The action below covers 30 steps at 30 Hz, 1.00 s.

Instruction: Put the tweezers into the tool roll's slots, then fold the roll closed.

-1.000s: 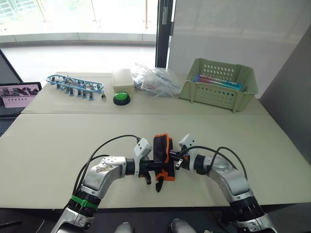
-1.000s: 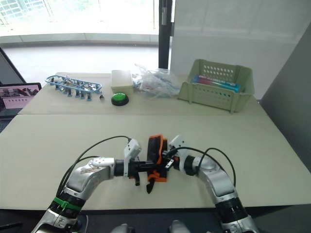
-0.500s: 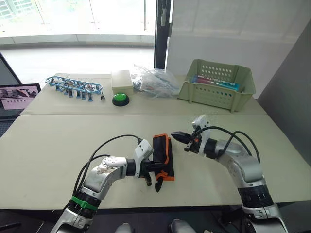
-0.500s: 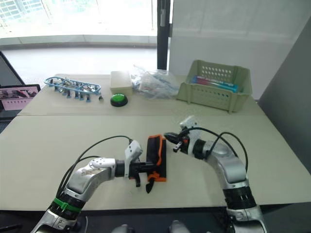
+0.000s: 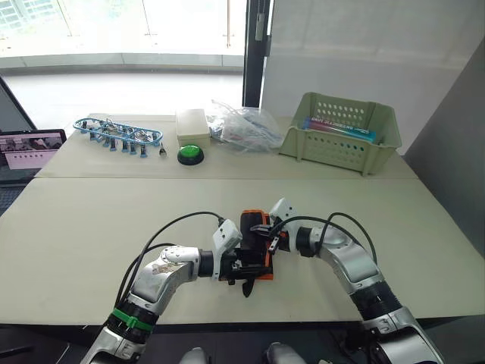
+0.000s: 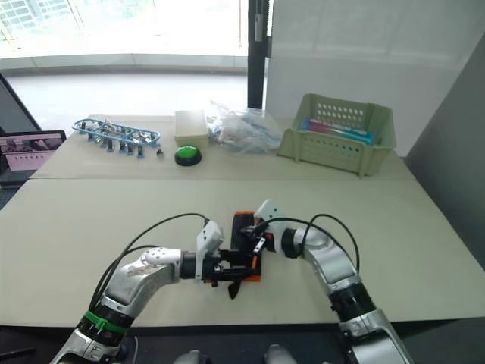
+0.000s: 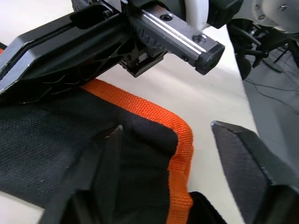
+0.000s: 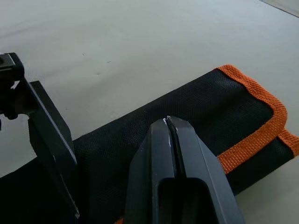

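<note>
The tool roll (image 5: pixel 254 221) lies folded near the table's front edge, black fabric with orange edging, its black strap (image 5: pixel 246 289) trailing toward me. My left gripper (image 7: pixel 166 127) is open at the roll's near end, one finger to each side of the orange-edged corner (image 7: pixel 180 140). Reaching in from the right, my right gripper (image 8: pixel 168 121) is shut, with its tips down on the black fabric (image 8: pixel 219 107) of the top flap. The tweezers are hidden.
A green plastic basket (image 5: pixel 341 133) stands at the back right. Along the back of the table sit a crumpled plastic bag (image 5: pixel 242 125), a beige box (image 5: pixel 192 125), a green button (image 5: pixel 189 154) and a blue rack of clips (image 5: pixel 117 133). A screen (image 5: pixel 26 148) stands at the far left.
My left gripper has opened and let go of the roll. My right gripper lifted away to the right, then came back down onto the roll.
</note>
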Each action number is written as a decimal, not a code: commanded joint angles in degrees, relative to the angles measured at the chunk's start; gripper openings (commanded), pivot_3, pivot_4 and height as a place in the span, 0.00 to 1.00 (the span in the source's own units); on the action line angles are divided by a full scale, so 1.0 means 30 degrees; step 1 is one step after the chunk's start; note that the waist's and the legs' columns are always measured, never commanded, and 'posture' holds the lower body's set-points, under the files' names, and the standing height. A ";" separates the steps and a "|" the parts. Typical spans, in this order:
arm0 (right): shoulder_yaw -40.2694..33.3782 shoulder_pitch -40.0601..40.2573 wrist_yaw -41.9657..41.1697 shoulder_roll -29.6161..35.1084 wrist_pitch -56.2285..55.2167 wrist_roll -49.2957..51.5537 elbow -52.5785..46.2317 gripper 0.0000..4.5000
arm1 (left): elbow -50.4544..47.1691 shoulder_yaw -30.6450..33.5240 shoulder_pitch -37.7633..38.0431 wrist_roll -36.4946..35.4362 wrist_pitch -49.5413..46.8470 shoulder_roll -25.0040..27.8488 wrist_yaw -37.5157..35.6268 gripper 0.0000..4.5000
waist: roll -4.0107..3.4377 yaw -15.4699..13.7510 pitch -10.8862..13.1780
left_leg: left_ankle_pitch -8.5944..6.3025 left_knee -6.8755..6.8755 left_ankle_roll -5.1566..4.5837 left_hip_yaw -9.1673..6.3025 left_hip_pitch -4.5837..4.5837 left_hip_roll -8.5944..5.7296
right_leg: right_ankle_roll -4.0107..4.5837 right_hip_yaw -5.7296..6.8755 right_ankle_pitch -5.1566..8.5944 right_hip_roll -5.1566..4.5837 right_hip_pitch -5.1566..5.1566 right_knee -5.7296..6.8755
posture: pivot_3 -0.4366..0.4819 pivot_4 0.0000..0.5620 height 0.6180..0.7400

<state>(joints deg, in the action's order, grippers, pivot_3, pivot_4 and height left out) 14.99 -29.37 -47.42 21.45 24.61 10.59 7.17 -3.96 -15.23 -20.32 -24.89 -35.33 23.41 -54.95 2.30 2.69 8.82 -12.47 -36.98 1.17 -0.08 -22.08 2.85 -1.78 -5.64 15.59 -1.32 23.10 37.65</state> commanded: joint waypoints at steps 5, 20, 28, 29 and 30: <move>0.0321 0.0795 -0.0395 0.0204 0.0425 -0.0346 0.0254 0.00 | -0.0264 0.2224 0.0032 -0.1365 -0.0122 0.1921 -0.1578 0.84 | -0.0002 0.0049 0.0003 | 0.0001 0.0003 -0.0001 -0.0024 0.0013 0.0000 | 0.0007 -0.0007 -0.0017 0.0020 0.0006 0.0002 | 0.48 0.27 0.98; 0.0085 0.1320 -0.0289 -0.0043 0.0528 -0.0277 -0.0312 0.00 | 0.3326 -0.0028 -0.1715 0.1376 0.4640 0.0425 -0.3757 0.00 | -0.0008 0.0024 0.0001 | -0.0003 0.0045 -0.0004 -0.0023 -0.0083 0.0003 | -0.0007 -0.0002 -0.0029 0.0019 0.0025 -0.0160 | 0.48 0.27 0.98; -0.1243 0.1839 -0.1283 -0.0415 -0.0712 0.1379 -0.1452 0.00 | 0.6130 -0.2075 -0.1493 0.4803 0.7157 0.0477 -0.3322 0.00 | -0.0011 -0.0085 -0.0003 | -0.0005 0.0051 -0.0007 -0.0020 -0.0069 -0.0003 | -0.0022 -0.0002 -0.0036 0.0006 -0.0005 -0.0186 | 0.48 0.27 0.98; -0.1515 0.1933 -0.1586 -0.0440 -0.0745 0.1868 -0.1736 0.00 | 0.6120 -0.2140 -0.1423 0.4845 0.7286 0.0556 -0.3453 0.00 | -0.0010 -0.0086 -0.0003 | -0.0004 0.0049 -0.0007 -0.0021 -0.0069 -0.0003 | -0.0027 -0.0002 -0.0037 0.0007 -0.0008 -0.0186 | 0.48 0.27 0.98; -0.1671 0.2001 -0.1867 -0.0381 -0.0723 0.2167 -0.1931 0.00 | 0.6104 -0.2158 -0.1360 0.4883 0.7385 0.0606 -0.3531 0.00 | -0.0010 -0.0074 -0.0002 | -0.0004 0.0049 -0.0007 -0.0023 -0.0072 -0.0003 | -0.0029 -0.0002 -0.0039 0.0008 -0.0005 -0.0186 | 0.48 0.27 0.98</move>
<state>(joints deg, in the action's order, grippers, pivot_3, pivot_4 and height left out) 11.73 -23.30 -51.32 20.10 23.14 14.68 3.69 11.43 -19.69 -26.10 -13.44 -12.56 24.27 -65.62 2.27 2.46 8.81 -12.49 -36.83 1.14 -0.14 -22.31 2.84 -1.87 -5.65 15.48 -1.30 23.09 37.10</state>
